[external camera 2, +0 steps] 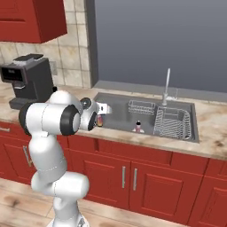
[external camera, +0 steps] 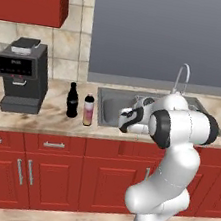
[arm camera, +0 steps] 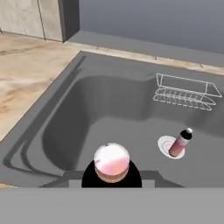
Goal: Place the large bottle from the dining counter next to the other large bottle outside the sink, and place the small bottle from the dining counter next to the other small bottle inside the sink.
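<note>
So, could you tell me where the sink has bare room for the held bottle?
The sink floor left of the small bottle on the drain is bare. It is more crowded at the back right, by the wire rack.

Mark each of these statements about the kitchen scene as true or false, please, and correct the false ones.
1. Two bottles stand on the counter between the coffee machine and the sink. True: a dark bottle and a pink bottle stand side by side there.
2. The small bottle in the sink lies flat near the left wall. False: it stands tilted on the drain, toward the right in the hand view.
3. The gripper is open and carries nothing. False: it is shut on a small pink bottle, held over the basin.
4. A wire rack sits at the back of the sink. True.
5. The faucet rises from the front edge of the sink. False: it rises behind the basin.
</note>
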Controlling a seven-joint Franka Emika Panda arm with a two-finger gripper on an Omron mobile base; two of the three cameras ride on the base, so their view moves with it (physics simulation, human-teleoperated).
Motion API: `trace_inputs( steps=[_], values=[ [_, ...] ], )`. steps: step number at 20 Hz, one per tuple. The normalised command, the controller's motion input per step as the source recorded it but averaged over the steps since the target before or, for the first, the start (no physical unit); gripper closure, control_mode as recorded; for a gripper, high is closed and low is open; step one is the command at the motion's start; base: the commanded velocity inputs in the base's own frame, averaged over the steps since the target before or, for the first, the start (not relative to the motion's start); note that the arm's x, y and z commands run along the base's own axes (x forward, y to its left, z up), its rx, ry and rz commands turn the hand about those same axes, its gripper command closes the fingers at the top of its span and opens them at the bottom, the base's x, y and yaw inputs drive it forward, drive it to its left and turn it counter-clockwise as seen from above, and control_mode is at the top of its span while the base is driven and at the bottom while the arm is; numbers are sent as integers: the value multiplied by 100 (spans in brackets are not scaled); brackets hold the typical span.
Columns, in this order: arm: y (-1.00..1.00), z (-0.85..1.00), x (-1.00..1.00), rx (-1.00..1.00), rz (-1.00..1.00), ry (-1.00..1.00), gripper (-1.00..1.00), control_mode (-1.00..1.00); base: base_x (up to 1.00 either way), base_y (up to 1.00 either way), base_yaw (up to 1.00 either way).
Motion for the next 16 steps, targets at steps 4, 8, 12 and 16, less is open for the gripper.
trace_inputs(
  steps=[4,8,12,16],
  values=[
    [0,0,0,0,0,0,100,100,48,-22,0],
    [0,0,0,0,0,0,100,100,42,-18,0],
    [0,0,0,0,0,0,100,100,40,-12,0],
    [0,0,0,0,0,0,100,100,36,-10,0]
  ],
)
